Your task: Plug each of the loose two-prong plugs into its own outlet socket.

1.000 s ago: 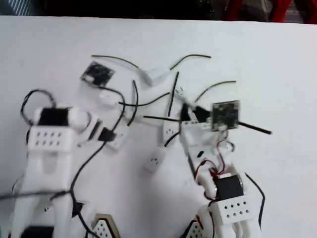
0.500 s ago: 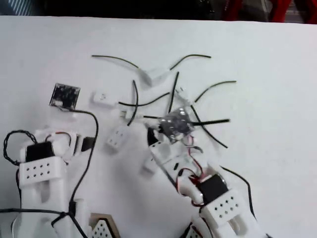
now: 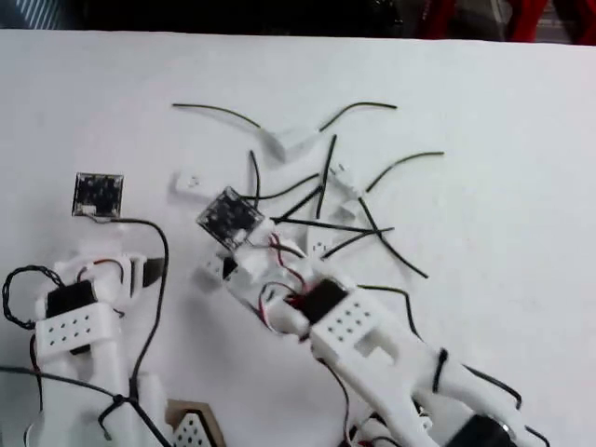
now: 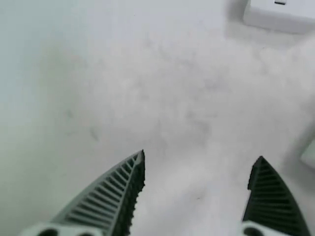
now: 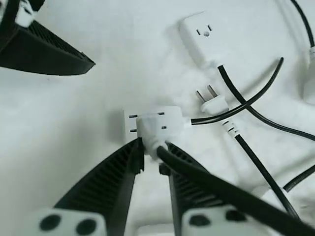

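Right wrist view: the right pincer (image 5: pixel 151 156) is clamped on a white plug (image 5: pixel 160 123) that touches an outlet socket (image 5: pixel 129 123) on the white worktop (image 5: pixel 74 113). A second plug (image 5: pixel 212 102) lies loose nearby, prongs bare. The left pincer (image 4: pixel 197 172) hangs with jaws apart over bare worktop.

table (image 3: pixel 521 112): plain white
cords (image 3: pixel 326 172): black
outlet blocks (image 5: pixel 199 30): white, dark slots
loose plug (image 5: pixel 215 104): white body, silvery prongs
held plug (image 5: pixel 156 129): white, black cord
right gripper (image 5: pixel 152 147): black, ribbed fingers (image 5: pixel 113 182)
left gripper (image 4: pixel 201 156): ribbed, one side grey, the other black
right arm (image 3: pixel 368 335): white shell, black motor, red wires (image 3: pixel 279 256)
left arm (image 3: pixel 79 326): white shell, black motor
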You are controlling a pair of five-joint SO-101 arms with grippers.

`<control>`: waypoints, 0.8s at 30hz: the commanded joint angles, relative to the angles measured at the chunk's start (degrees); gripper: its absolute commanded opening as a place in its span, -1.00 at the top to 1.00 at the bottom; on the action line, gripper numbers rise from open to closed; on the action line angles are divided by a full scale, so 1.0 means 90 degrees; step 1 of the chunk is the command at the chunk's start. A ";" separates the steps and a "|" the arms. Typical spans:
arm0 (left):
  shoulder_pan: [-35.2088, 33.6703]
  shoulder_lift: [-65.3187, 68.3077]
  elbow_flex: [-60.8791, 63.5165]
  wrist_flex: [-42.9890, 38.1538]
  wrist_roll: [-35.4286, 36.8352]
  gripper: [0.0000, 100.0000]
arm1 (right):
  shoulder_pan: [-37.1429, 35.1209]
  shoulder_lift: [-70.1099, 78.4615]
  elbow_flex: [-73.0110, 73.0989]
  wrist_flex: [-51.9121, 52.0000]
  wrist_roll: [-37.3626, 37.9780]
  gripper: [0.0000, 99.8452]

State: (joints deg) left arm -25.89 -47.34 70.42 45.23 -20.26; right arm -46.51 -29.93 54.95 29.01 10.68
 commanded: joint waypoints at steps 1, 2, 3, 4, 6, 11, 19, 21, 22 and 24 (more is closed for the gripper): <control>-0.0063 -0.0161 -0.0020 -0.0107 0.0088 0.34 | -0.0181 0.0454 -0.0791 0.0269 0.0117 0.96; -0.0063 -0.0161 -0.0020 -0.0107 0.0088 0.34 | -0.0239 0.0620 -0.0957 0.0386 0.0127 0.96; -0.0063 -0.0161 -0.0020 -0.0107 0.0088 0.34 | -0.0278 0.0777 -0.1123 0.0484 0.0127 0.96; -0.0063 -0.0161 -0.0020 -0.0107 0.0088 0.34 | -0.0298 0.0923 -0.1289 0.0571 0.0127 0.96; -0.0063 -0.0151 -0.0020 -0.0107 0.0088 0.34 | -0.0317 0.1216 -0.1602 0.0689 0.0137 0.96; -0.0073 -0.0151 -0.0010 -0.0107 0.0088 0.34 | -0.0317 0.1851 -0.2178 0.1060 0.0654 0.96; -0.0239 -0.0151 -0.0010 -0.0107 0.0098 0.34 | -0.0317 0.2642 -0.3194 0.1822 0.0703 0.96; -0.0239 -0.0151 -0.0010 -0.0107 0.0098 0.34 | -0.0317 0.2818 -0.3429 0.1998 0.0703 0.96; -0.0239 -0.0151 -0.0010 -0.0107 0.0098 0.34 | -0.0308 0.2906 -0.3546 0.2095 0.0703 0.96; -0.0239 -0.0151 -0.0010 -0.0107 0.0098 0.34 | -0.0308 0.3053 -0.3712 0.2261 0.0703 0.96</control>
State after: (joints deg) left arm -27.38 -47.34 70.51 45.23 -19.74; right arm -48.88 -2.86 25.67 47.38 16.31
